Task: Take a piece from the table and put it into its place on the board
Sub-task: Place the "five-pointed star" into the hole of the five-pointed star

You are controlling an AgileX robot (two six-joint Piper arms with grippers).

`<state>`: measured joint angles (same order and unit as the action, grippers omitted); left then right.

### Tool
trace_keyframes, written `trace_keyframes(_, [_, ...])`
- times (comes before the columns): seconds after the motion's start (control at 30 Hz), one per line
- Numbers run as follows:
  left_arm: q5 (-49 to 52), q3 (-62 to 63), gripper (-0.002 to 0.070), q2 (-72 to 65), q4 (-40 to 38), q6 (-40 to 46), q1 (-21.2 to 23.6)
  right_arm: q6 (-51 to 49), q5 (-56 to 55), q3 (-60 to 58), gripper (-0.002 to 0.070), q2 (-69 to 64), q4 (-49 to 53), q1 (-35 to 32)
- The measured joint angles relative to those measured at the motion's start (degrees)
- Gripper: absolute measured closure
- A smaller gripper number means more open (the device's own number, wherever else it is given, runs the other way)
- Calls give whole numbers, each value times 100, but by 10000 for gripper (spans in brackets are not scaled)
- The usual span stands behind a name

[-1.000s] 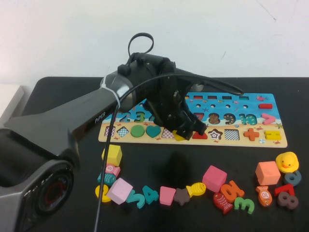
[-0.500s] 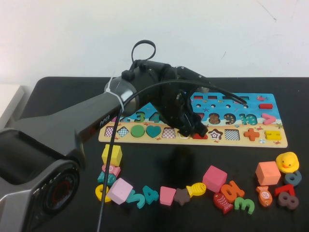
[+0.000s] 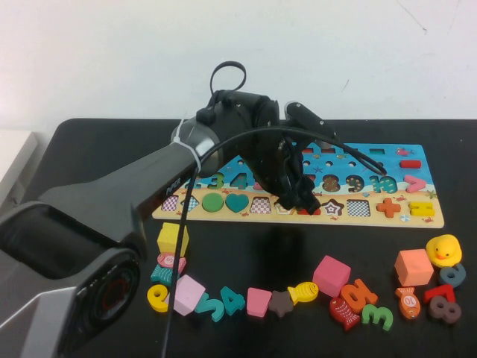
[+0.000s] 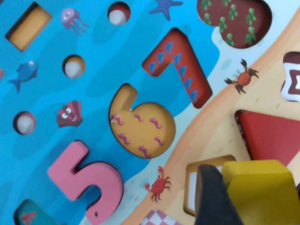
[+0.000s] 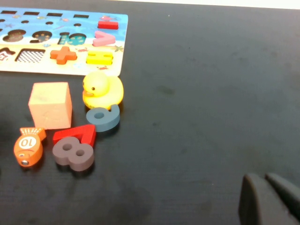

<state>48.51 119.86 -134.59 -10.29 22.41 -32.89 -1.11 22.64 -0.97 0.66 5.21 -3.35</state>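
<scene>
Black tabletop fills my high view, with a pale wall behind it and the long wooden puzzle board (image 3: 298, 198) lying across the centre, reaching toward three o'clock. My left gripper (image 3: 297, 195) hangs over the board's lower row, its fingers clamped on a yellow wooden block piece (image 4: 260, 190). In the left wrist view that piece sits just over an empty recess (image 4: 206, 180), beside the red triangle (image 4: 274, 136) already seated.

My worry: the piece looks slightly off from the recess edges, so pressing down could leave it perched on the rim or nudge the board across the table. Releasing too soon could let it tip onto the triangle.

My right gripper (image 5: 271, 199) is held high over bare table at roughly four o'clock, away from everything; its fingers are together.

Counting loose items in the right wrist view: one yellow rubber duck (image 5: 101, 90), one salmon cube (image 5: 50, 105), one orange fish (image 5: 28, 146), one blue-grey six (image 5: 103, 117), one red seven (image 5: 75, 134), one grey-purple eight (image 5: 71, 153). More pieces lie at six o'clock and seven o'clock; I leave those uncounted.
</scene>
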Motion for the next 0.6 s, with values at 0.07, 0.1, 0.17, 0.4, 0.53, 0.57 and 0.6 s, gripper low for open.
trace_keyframes(0.07, [216, 243, 352, -111, -22, 0, 0, 0, 0, 0, 657, 0, 0, 0])
trace_keyframes(0.1, [295, 328, 352, -139, -21, 11, 0, 0, 0, 0, 658, 0, 0, 0])
trace_keyframes(0.17, [371, 417, 352, -216, 5, 18, 0, 0, 0, 0, 657, 0, 0, 0])
trace_keyframes(0.4, [435, 481, 353, -421, 211, 307, 0, 0, 0, 0, 658, 0, 0, 0])
trace_keyframes(0.53, [362, 481, 353, -421, 225, 347, 0, 0, 0, 0, 658, 0, 0, 0])
trace_keyframes(0.57, [328, 481, 353, -421, 243, 367, 0, 0, 0, 0, 658, 0, 0, 0])
trace_keyframes(0.6, [302, 481, 353, -423, 241, 368, 0, 0, 0, 0, 658, 0, 0, 0])
